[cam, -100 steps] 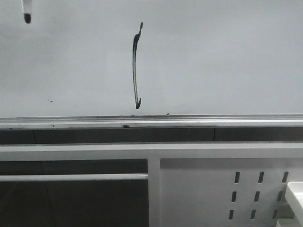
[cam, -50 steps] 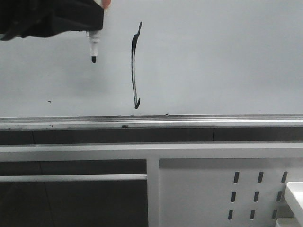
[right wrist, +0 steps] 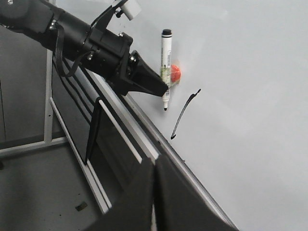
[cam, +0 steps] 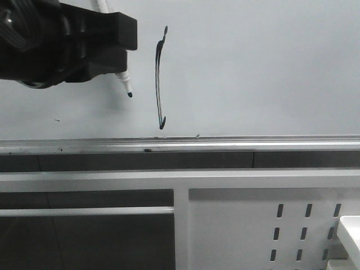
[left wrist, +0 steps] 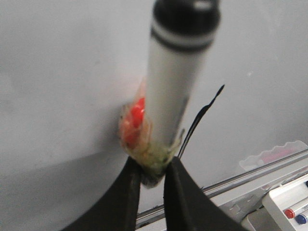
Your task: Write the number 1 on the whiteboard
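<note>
Since a moment ago the left hand (cam: 115,67) has come lower and closer to the number 1 (cam: 160,79), which stands on the whiteboard (cam: 259,67) above the silver rail (cam: 236,143). It clamps a marker (left wrist: 175,82), whose tip (cam: 130,94) hangs just left of the stroke. Nothing sits between the right hand's (right wrist: 154,192) closed fingers.

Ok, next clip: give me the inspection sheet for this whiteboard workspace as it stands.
Surface: whiteboard pale, glossy, silver rail below.
Job's things: number 1 drawn; marker tip off the board, beside the stroke.
Clutter: stray ink dots near the rail; spare markers in a tray.
End effectors: left end effector shut on marker; right end effector shut, empty.
Cables: black cables on left arm.
Surroundings: slotted white panel, metal frame.
</note>
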